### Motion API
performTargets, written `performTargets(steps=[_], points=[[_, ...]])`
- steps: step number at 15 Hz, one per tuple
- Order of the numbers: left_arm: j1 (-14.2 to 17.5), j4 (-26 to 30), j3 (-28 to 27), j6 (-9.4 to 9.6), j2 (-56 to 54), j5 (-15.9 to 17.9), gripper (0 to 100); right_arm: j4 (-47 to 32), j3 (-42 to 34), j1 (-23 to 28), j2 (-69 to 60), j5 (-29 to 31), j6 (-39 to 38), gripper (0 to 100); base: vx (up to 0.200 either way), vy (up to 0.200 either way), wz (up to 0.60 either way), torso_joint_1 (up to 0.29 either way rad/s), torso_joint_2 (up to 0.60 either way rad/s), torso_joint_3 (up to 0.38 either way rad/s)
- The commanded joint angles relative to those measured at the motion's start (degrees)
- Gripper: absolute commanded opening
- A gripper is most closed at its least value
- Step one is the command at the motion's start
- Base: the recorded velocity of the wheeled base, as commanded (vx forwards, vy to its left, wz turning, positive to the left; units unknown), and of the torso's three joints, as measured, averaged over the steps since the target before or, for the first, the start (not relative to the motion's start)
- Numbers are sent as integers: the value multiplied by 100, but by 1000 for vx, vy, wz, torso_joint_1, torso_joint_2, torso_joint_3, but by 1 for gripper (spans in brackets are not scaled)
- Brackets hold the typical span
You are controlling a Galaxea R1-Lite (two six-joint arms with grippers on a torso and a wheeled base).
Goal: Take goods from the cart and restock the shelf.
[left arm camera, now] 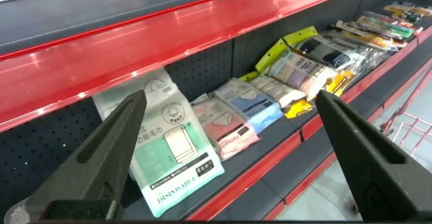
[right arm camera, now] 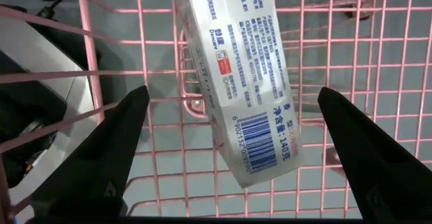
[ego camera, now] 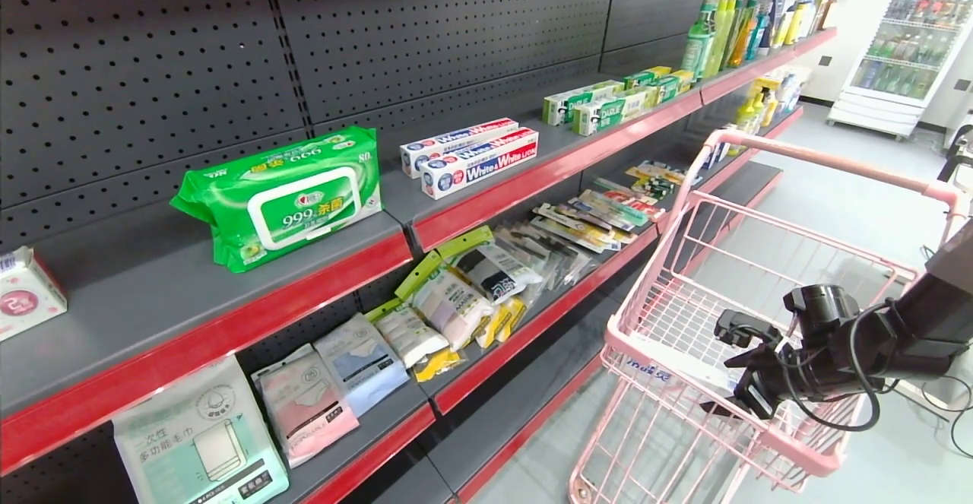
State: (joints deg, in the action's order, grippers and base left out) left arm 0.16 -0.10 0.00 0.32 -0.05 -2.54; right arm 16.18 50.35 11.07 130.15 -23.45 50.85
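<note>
The pink cart stands to the right of the shelf. A white pack with a barcode lies on the cart's wire floor; in the head view it shows as a pale pack in the basket. My right gripper hangs inside the basket just above that pack, open, its fingers spread to either side of the pack without touching it. My left gripper is open and holds nothing, facing the lower shelf's bagged goods.
The upper shelf carries a green wipes pack, toothpaste boxes and green boxes, with bare room between the wipes and a white pack at far left. Bagged items crowd the lower shelf. A drinks fridge stands behind.
</note>
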Motion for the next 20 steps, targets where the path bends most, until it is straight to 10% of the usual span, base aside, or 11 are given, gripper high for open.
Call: performTargets(steps=[1,15,16,20], points=[[2,1,0,3,5,-1,100,-18,300,9,283,-36,189,100,0,0,0,0,0,0],[2,1,0,3,5,-1,100,-36,713,36,687,-36,426,100,0,0,0,0,0,0],[-7,1,0,3,5,-1,100,-36,687,27,687,-36,435,0,0,0,0,0,0,0],[2,1,0,3,5,-1,100,-36,722,-131,714,-28,180,0,0,0,0,0,0,0]])
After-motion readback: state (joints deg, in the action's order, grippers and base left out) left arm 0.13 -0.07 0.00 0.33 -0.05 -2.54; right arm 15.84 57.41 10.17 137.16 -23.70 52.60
